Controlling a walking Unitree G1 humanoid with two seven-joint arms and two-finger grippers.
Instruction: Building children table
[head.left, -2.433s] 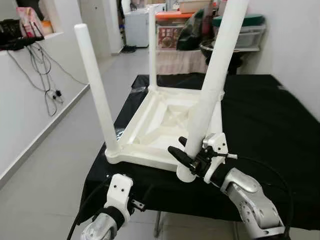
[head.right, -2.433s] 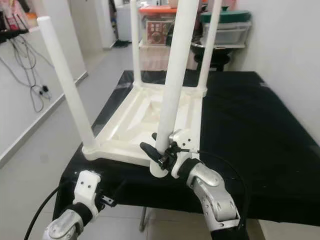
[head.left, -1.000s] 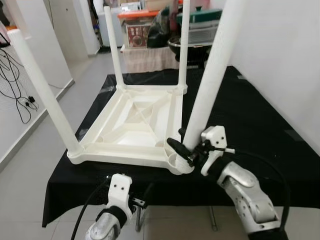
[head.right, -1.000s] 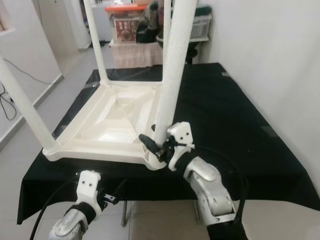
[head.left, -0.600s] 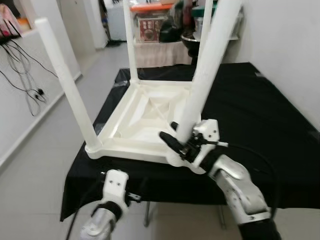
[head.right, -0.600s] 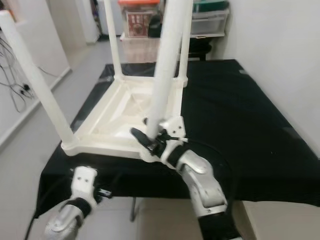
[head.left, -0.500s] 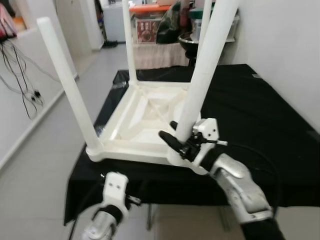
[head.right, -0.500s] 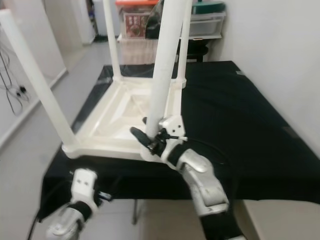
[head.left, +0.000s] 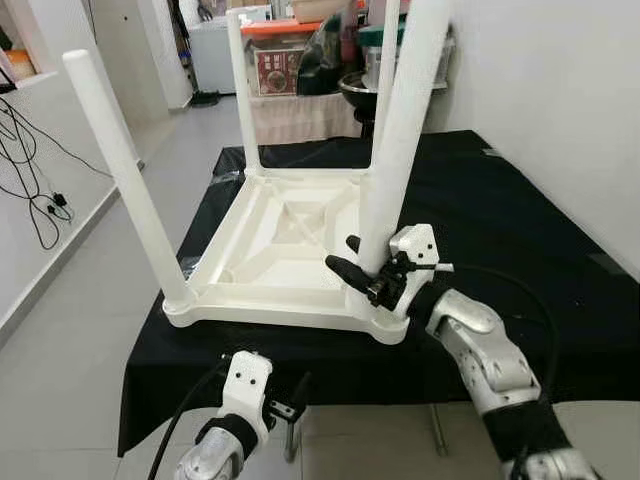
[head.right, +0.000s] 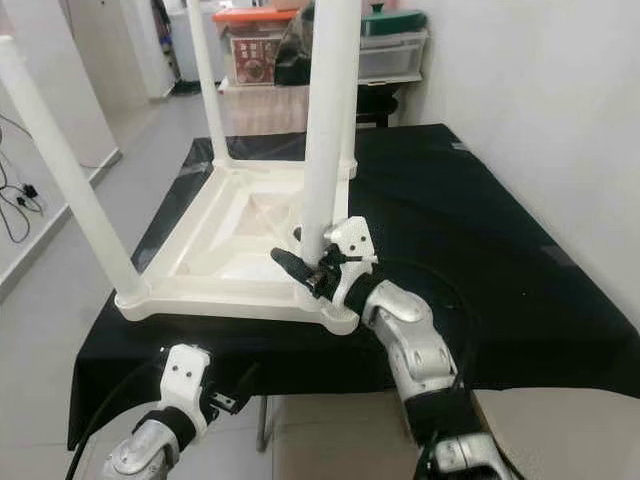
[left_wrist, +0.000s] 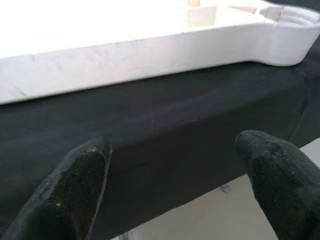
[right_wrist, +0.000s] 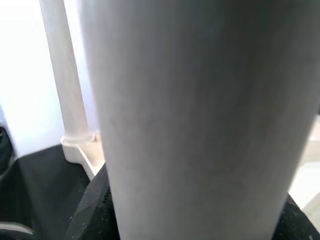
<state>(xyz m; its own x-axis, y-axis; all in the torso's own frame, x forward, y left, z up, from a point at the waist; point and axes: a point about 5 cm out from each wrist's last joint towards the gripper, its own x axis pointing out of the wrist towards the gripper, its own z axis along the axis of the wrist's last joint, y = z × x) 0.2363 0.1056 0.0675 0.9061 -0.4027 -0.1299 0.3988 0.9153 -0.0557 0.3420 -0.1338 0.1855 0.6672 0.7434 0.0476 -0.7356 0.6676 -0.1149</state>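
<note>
The left gripper (head.left: 275, 395) is held low, fingers (left_wrist: 80, 180) spread, in front of the black cloth's (head.left: 520, 200) hanging side. The inverted tabletop (head.left: 285, 250) is laid flat so the near-right leg (head.left: 400, 140), clamped by the right gripper (head.left: 365, 278), can be seated upright in its corner socket.

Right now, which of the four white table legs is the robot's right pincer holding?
The near right leg, at the corner closest to the robot. The right pincer clamps it just above its socket. The other three legs stand free: near left and the two far ones.
</note>
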